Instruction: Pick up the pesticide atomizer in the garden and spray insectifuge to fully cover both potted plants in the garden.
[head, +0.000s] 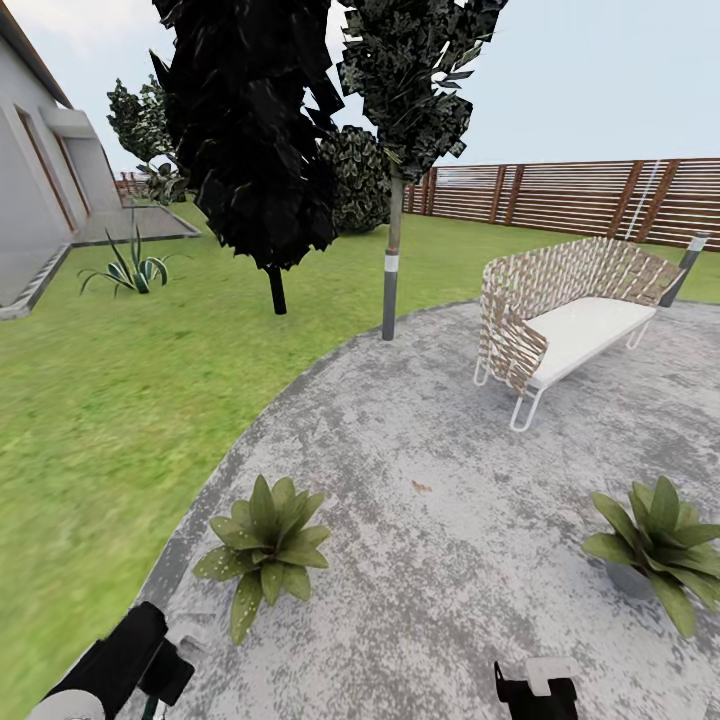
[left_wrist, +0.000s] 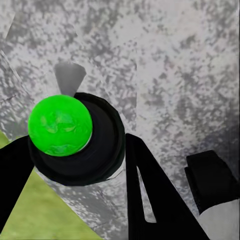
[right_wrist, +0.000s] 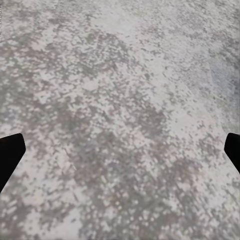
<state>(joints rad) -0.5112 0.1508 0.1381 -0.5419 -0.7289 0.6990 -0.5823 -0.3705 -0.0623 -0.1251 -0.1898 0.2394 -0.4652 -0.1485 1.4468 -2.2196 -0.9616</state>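
Landmark: round grey paving (head: 470, 520), mottled, lawn (head: 90, 400) wrapping its left and far edge.
Potted plants: two alike leafy rosettes on the paving. One (head: 266, 545) sits by the paving's lawn-side edge, just ahead of the left arm; the other (head: 660, 545) is well apart across the paving, ahead of the right gripper. Pots barely show under the leaves.
Pesticide atomizer: in the left wrist view a bright green ball (left_wrist: 60, 125) sits on a round black body (left_wrist: 87, 150), hanging over the paving right at its border w/ the grass. Head view gives just a slim dark green sliver (head: 149, 708) under the left arm.
Left gripper (left_wrist: 70, 165): black fingers (left_wrist: 150, 200) stand either side of the black body, closed against it, so it has the atomizer in its grip. Head view shows the arm's black and white casing, dark finger parts at its tip.
Right gripper (right_wrist: 120, 150): wrist view has the two black fingertips (right_wrist: 9, 152) at opposite edges, spread wide, bare paving between, nothing held. Head view shows its black-and-white top (head: 537, 690) low over the paving.
Head view extras: wicker bench (head: 570, 315) w/ white seat on the paving's far side; slat fence (head: 580, 195) behind it; dark trees (head: 265, 130) on the lawn beyond the paving; spiky agave (head: 130, 268) near the grey house wall (head: 35, 180).
Writing/brands: nothing readable anywhere.
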